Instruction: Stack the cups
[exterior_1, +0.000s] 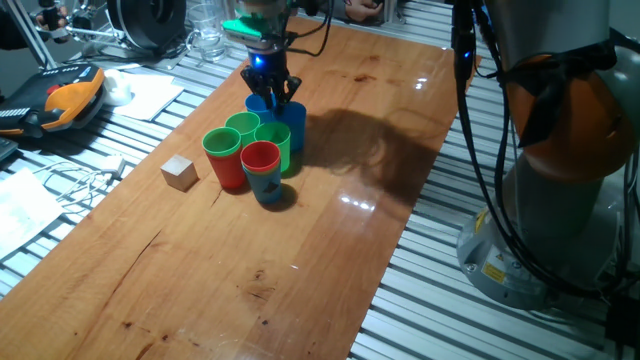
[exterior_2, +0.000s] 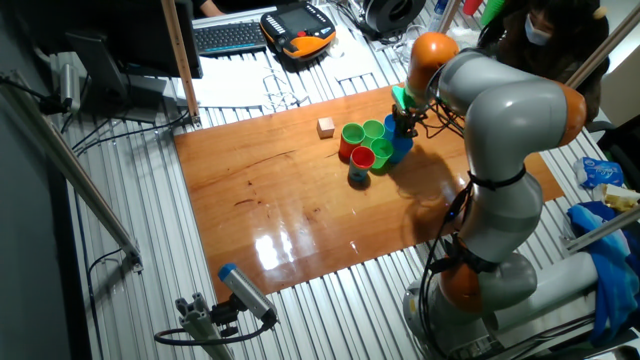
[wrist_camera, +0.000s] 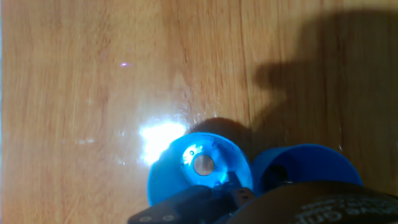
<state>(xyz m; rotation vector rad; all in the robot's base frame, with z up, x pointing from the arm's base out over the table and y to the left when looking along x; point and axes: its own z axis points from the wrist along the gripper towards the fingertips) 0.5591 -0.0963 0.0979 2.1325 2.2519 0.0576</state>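
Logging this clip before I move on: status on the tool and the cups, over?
Tool down at the blue cups, grip state unclear. Red and green cups clustered beside them. Wooden cube apart, not obstructing.

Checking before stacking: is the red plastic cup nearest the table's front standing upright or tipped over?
Upright: the red plastic cup shows its open round rim facing up, sitting on a blue cup.

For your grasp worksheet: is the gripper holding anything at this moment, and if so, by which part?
It cannot be told. The gripper is down at the blue cups, jaws about a rim, but no view shows whether they have closed on it.
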